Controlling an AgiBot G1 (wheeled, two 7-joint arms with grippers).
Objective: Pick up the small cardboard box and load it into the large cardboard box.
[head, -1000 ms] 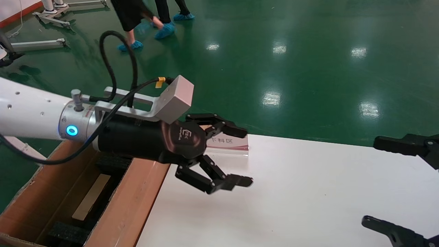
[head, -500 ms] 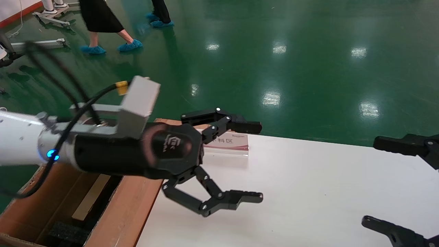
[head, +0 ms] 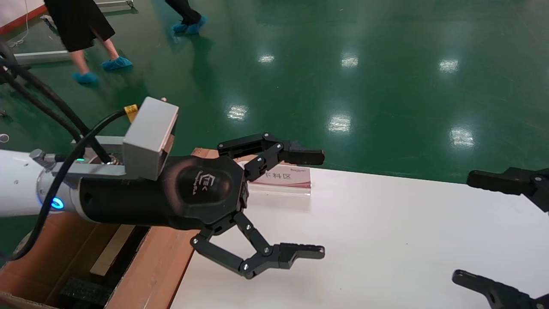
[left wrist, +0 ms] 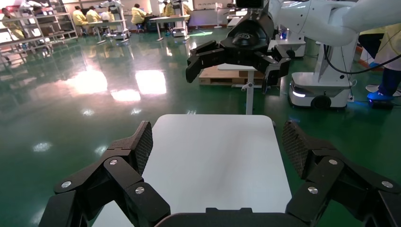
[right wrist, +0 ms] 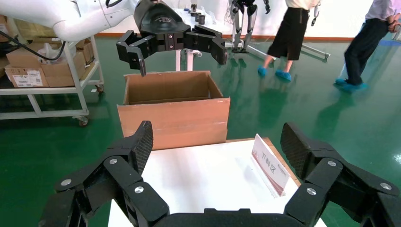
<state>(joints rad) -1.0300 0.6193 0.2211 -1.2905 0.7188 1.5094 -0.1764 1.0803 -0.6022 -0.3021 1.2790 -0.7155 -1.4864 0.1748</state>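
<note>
The large cardboard box [head: 163,262] stands open against the table's left end, with black foam [head: 85,292] inside. The small cardboard box [head: 112,246] lies down inside it, and only a pale brown strip of it shows beside the foam. My left gripper [head: 319,204] hovers open and empty over the table's left part, just right of the large box's wall. Between its fingers [left wrist: 217,142] I see only bare tabletop. My right gripper [head: 465,226] is open and empty at the table's right edge. From it [right wrist: 215,139] I see the large cardboard box [right wrist: 172,106] and the left gripper [right wrist: 172,40] above it.
A white table [head: 386,240] fills the foreground. A small sign with Chinese characters [head: 283,178] stands at its far left corner. People walk on the green floor at the back left [head: 85,43]. A cart with cartons [right wrist: 42,66] stands beyond the large box.
My left wrist has drawn back toward the left and risen a little, while its jaws opened wider. The people behind walked left. The right arm has not moved.
</note>
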